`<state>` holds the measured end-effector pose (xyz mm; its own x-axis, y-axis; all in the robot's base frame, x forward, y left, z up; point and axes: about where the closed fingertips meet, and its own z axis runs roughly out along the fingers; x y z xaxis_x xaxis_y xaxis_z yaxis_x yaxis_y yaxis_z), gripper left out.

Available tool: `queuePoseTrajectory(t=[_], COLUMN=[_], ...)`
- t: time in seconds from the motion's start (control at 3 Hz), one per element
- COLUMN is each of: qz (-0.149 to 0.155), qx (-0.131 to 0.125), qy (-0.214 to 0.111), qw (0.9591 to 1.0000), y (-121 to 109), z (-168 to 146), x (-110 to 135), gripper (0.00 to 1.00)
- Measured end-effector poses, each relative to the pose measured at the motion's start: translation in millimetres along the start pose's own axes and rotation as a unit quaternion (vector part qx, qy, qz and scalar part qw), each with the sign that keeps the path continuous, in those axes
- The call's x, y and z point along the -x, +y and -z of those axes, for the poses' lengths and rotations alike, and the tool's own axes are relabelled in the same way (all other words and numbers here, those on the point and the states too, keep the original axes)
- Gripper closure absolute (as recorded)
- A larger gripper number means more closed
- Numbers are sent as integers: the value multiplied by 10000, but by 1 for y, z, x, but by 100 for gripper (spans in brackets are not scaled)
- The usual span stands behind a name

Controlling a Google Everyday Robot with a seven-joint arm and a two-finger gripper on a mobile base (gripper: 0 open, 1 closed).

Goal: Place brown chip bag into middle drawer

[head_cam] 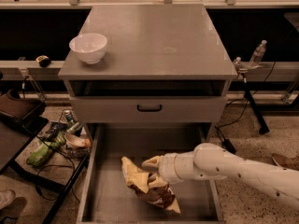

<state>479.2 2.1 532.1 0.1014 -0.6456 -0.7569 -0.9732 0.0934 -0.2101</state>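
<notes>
The brown chip bag (150, 189), crumpled with a dark brown middle and pale yellow ends, is inside the open middle drawer (108, 190), low over its floor near the centre front. My gripper (154, 168) reaches in from the right on a white arm and is opening at the bag's upper part. The bag hangs tilted, one yellow end up to the left and the other down to the right. The bag hides most of one of my fingers.
A white bowl (88, 47) stands on the cabinet top (159, 36) at the left. Above the open drawer is a closed drawer front with a black handle (149, 108). Clutter and cables (56, 141) lie on the floor to the left. A water bottle (258, 53) stands at the right.
</notes>
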Motion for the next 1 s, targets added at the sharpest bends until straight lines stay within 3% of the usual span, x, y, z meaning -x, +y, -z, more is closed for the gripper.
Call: queuePoseTrajectory(t=[0.33,0.67,1.0], qz=[0,0,37], qx=[1,1,-47], qy=[0,0,206], qw=[10000,10000,9998], y=[0,0,0], z=[0,0,22], x=[0,0,23], gripper=[0,0,0])
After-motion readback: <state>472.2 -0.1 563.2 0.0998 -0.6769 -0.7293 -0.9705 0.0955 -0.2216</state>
